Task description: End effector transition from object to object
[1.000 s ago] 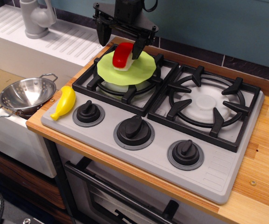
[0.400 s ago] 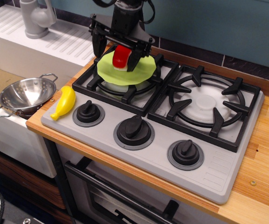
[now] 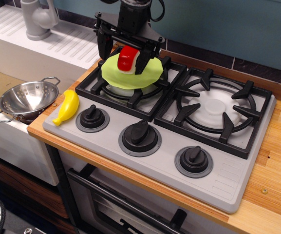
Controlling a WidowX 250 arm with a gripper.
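Note:
My black gripper [image 3: 122, 62] hangs over the back left burner, with cables above it. Its two fingers point down and stand wide apart, one at the plate's left edge, the other just right of a red and white toy food piece [image 3: 126, 59]. That piece lies on a light green plate [image 3: 130, 75] on the burner grate. The piece sits between the fingers, close to the right one and apart from the left one. The gripper is open.
A yellow banana [image 3: 67, 107] lies at the stove's front left corner. A metal colander [image 3: 26, 100] sits in the sink to the left. A grey faucet [image 3: 37, 19] stands at the back left. Three black knobs [image 3: 140, 136] line the stove's front.
The gripper has shifted slightly toward the stove's front, so its fingers now straddle the red and white piece. The piece has changed its lean a little but stays on the plate.

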